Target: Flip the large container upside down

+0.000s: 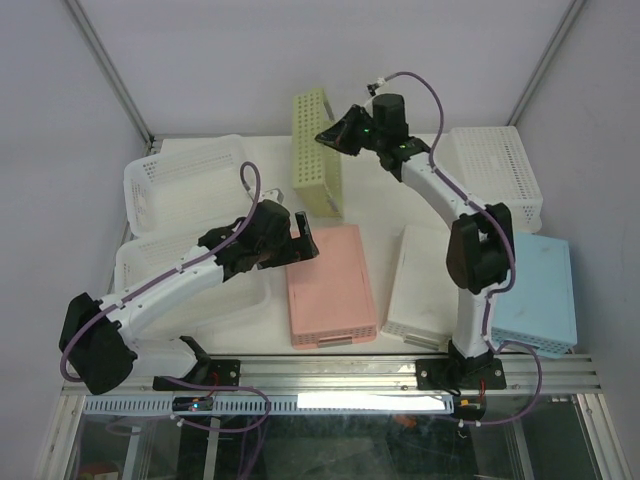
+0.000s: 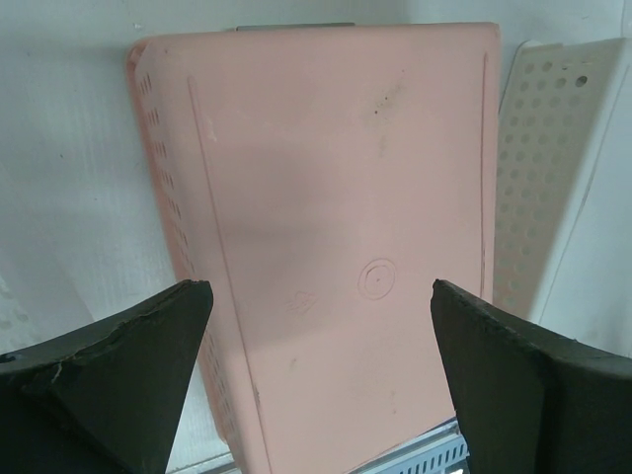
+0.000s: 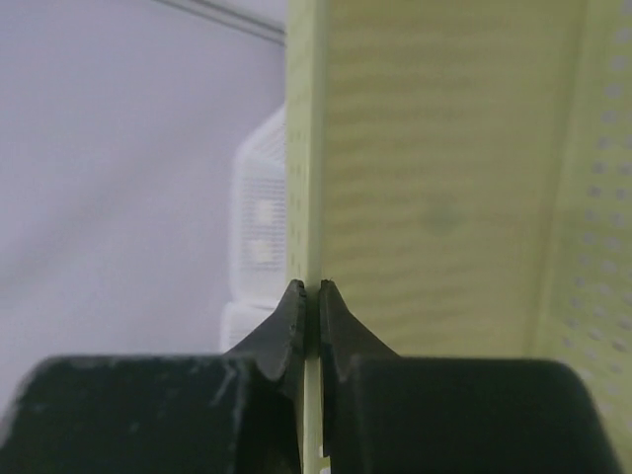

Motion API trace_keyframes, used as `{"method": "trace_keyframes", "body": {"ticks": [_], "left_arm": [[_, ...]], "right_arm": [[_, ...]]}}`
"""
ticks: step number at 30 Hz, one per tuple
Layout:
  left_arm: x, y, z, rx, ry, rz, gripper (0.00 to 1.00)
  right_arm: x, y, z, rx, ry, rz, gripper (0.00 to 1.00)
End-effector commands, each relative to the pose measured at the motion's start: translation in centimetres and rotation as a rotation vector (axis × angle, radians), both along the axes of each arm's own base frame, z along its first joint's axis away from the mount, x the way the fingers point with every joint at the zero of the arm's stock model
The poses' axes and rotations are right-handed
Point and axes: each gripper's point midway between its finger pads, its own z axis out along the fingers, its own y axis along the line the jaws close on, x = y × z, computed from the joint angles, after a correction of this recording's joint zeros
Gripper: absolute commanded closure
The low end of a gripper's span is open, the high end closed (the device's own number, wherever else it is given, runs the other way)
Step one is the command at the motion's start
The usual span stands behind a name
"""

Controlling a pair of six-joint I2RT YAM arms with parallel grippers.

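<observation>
One yellow container [image 1: 316,160] wall clamped in right gripper [image 3: 308,289]; left gripper [image 2: 321,286] spread above pink container [image 2: 336,148].

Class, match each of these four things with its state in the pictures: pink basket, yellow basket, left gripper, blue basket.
Things:
1. pink basket
2. yellow basket
3. left gripper
4. blue basket

States:
A. standing on edge, its wall clamped by the right gripper
B. wide open, holding nothing
C. lying bottom up in the middle
D. lying flat at the far right

Pairs: 1-C, 2-A, 3-B, 4-D
</observation>
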Motion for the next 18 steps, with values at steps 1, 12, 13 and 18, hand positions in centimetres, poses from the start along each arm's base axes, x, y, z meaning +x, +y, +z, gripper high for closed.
{"method": "trace_keyframes", "body": {"ticks": [1, 12, 13, 18], "left_arm": [[-0.1, -1.2, 2.9, -0.098, -0.073, -0.016, 0.01], [-0.1, -1.3, 3.5, -0.11, -0.083, -0.02, 0.01], [-0.1, -1.3, 3.6, -0.112, -0.085, -0.018, 0.01], [-0.1, -1.3, 3.6, -0.111, -0.087, -0.021, 0.01]], "right_arm": [[-2.5, -0.7, 9.9, 0.522, -0.172, 0.262, 1.0], [-1.8, -3.6, 6.2, 0.825, -0.044, 0.336, 1.0], [-1.5, -3.7, 5.4, 0.8, -0.027, 0.318, 1.0], [0.0, -5.3, 0.5, 0.671, 0.1, 0.22, 1.0]]}}
